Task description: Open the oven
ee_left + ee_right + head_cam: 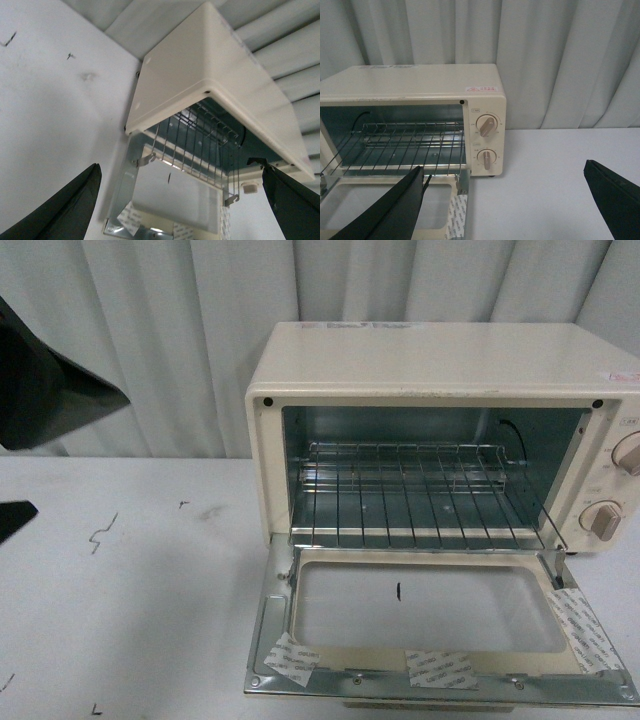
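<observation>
On the table, oven wide open

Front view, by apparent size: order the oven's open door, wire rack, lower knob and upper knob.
1. open door, though it is nearest the camera
2. wire rack
3. lower knob and upper knob: they look alike, and the upper is cut by the picture's edge, so unranked
</observation>
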Motion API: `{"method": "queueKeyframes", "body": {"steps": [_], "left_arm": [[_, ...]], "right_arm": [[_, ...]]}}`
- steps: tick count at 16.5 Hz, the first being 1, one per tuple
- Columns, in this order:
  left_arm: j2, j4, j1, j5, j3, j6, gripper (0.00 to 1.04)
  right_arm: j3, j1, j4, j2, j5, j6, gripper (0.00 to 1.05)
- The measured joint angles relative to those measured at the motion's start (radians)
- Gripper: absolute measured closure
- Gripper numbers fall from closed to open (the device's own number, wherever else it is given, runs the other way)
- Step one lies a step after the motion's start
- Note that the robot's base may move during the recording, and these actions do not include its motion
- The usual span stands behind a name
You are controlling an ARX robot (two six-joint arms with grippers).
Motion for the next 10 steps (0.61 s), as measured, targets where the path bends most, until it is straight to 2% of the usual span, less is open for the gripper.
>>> {"method": "queueKeyframes", "body": {"steps": [1, 2, 3, 5, 8, 10], "left_arm": [[-0.005, 0.14, -0.021, -0.078, -0.021, 0.084, 0.12], [-0.027, 0.333, -0.016, -0.186, -0.091, 0.28, 0.24], [-0.082, 0.415, 0.033, -0.202, -0.167, 0.469, 0.37], [-0.19, 0.402, 0.114, -0.144, -0.232, 0.743, 0.62], [-0.327, 0.333, 0.209, -0.043, -0.309, 0.835, 1.03], [-0.419, 0.275, 0.261, 0.006, -0.344, 0.843, 1.03]], "right_arm": [[0.0, 0.0, 0.0, 0.0, 0.0, 0.0, 0.06], [0.0, 0.0, 0.0, 0.0, -0.001, 0.0, 0.06], [0.0, 0.0, 0.0, 0.0, 0.003, 0.0, 0.06], [0.0, 0.0, 0.0, 0.0, 0.0, 0.0, 0.06], [0.0, 0.0, 0.0, 0.0, 0.0, 0.0, 0.06], [0.0, 0.0, 0.0, 0.0, 0.0, 0.0, 0.06]]}}
